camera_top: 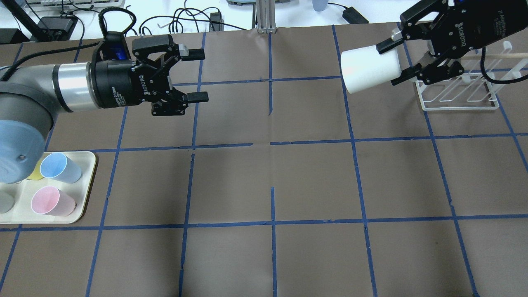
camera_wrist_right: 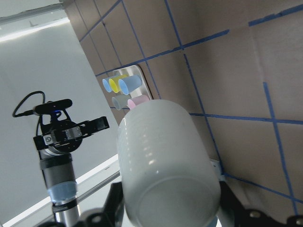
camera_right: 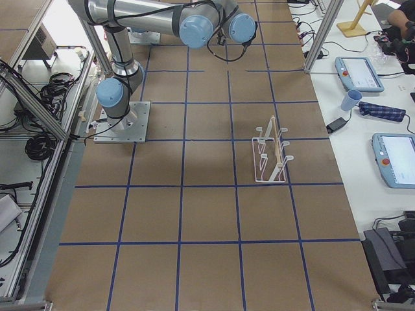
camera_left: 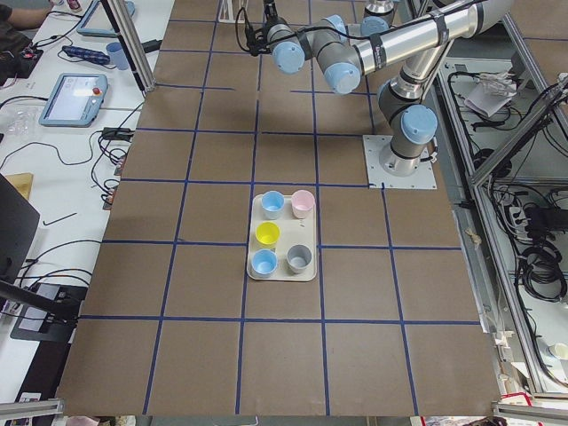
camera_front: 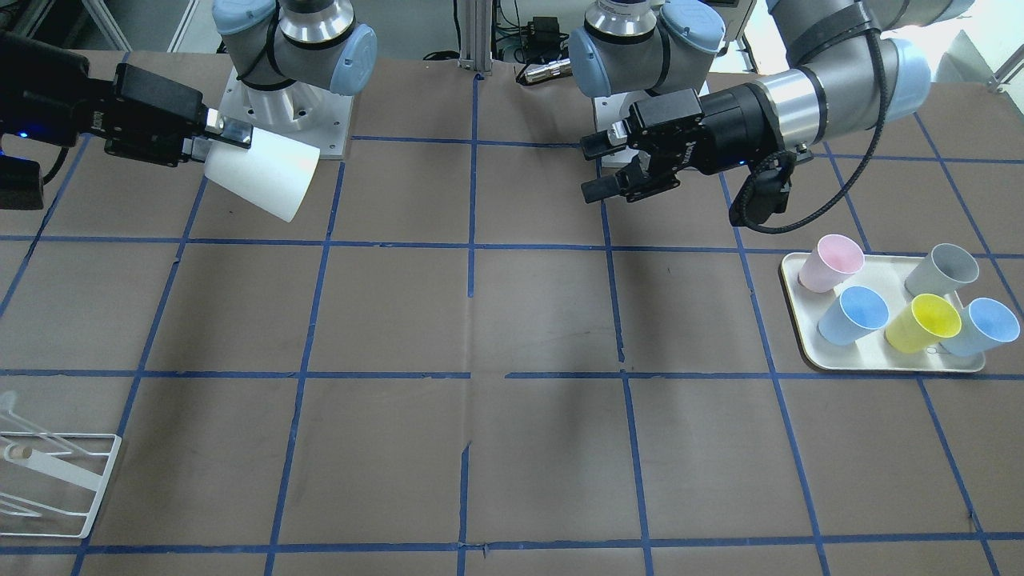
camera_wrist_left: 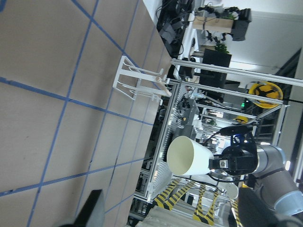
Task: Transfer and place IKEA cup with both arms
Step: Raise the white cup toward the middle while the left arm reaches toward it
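The off-white IKEA cup (camera_top: 367, 70) hangs on its side above the table's far right, its mouth toward the left arm. My right gripper (camera_top: 390, 64) is shut on the cup's base end. In the front-facing view the cup (camera_front: 260, 172) sits in that gripper (camera_front: 220, 142) at the upper left. My left gripper (camera_top: 204, 75) is open and empty above the table, pointing at the cup across a wide gap; it also shows in the front-facing view (camera_front: 588, 168). The left wrist view shows the cup's open mouth (camera_wrist_left: 189, 156). The right wrist view shows the cup (camera_wrist_right: 165, 161) up close.
A cream tray (camera_front: 792, 300) with pale pink, grey, yellow and two blue cups stands by the left arm; it also shows in the overhead view (camera_top: 88, 185). A white wire rack (camera_top: 458, 101) stands below and behind the right gripper. Blue tape lines grid the brown table.
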Controlling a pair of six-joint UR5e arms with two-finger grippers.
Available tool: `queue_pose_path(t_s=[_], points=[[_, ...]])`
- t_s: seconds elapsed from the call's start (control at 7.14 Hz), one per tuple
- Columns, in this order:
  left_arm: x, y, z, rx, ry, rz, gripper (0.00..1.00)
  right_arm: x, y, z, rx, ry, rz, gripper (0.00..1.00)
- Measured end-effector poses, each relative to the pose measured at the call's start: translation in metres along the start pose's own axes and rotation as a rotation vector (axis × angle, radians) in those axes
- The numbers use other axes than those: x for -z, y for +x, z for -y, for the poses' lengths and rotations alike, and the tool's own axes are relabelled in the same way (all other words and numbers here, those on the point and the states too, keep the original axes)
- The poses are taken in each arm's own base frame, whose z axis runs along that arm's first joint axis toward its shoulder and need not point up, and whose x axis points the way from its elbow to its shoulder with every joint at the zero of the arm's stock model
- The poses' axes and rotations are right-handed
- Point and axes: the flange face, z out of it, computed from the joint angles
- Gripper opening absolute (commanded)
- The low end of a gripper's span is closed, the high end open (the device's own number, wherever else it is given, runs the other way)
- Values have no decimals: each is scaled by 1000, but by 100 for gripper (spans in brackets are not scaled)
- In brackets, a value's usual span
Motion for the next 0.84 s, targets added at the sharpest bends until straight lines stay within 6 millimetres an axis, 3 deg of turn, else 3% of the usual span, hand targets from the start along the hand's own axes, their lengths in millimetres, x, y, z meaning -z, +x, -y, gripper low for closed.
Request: queue_pose_path(t_s=[0.28, 0.56, 0.84], points=[[-27, 1, -6, -40, -51, -42, 100, -17, -21, -14, -57, -1, 143, 48], [-38, -11, 13, -69, -61, -75, 100, -35, -34, -24, -99, -27, 199, 48], [-65, -16, 18, -70, -106, -180, 100, -50, -44, -28, -128, -44, 243, 48]])
